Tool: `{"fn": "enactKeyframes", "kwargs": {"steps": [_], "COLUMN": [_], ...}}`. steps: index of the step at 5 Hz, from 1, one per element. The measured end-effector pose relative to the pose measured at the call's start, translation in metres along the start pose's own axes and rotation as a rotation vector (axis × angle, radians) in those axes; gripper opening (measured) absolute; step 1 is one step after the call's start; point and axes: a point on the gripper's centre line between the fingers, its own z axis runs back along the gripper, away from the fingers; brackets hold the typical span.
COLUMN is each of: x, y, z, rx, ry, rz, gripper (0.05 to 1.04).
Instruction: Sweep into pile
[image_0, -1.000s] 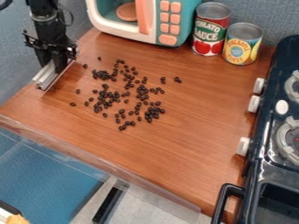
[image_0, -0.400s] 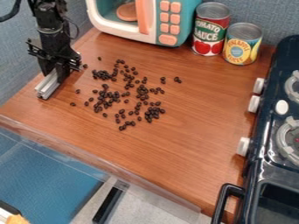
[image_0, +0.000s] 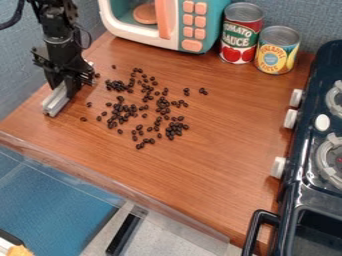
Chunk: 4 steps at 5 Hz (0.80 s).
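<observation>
The jaws are closed on a light metallic bar (image_0: 56, 101), gripped partway along its length, near the bench's left-hand edge by the wall. Whether the bar's lower side touches the bench (image_0: 214, 170) cannot be determined.

The dark beans (image_0: 175, 129) lie loose on the bench, inward of the bar, between the left-hand edge and the middle. They form a broad, uneven scatter with a few denser clumps and gaps of bare wood. Outliers noted: a few on the side facing the stove (image_0: 299, 160), one toward the toy microwave (image_0: 210, 22) at the back edge, and several singles near the bar.

Progress: the sweeping tool is in hand; no single pile is present. Outstanding, in my judgement, is practically the whole gathering. The bar should be brought flat to the surface outside the nearest strays and pushed inward, with further strokes from other sides. Risk: light beans may roll around the bar's ends or pass beneath it if it is carried too high.
</observation>
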Motion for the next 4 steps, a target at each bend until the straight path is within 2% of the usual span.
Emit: {"fn": "enactKeyframes", "kwargs": {"steps": [4], "x": [-0.017], "y": [-0.052], "z": [0.008], "rx": [-0.052], "ry": [0.007], "rz": [0.015], "gripper": [0.371]}}
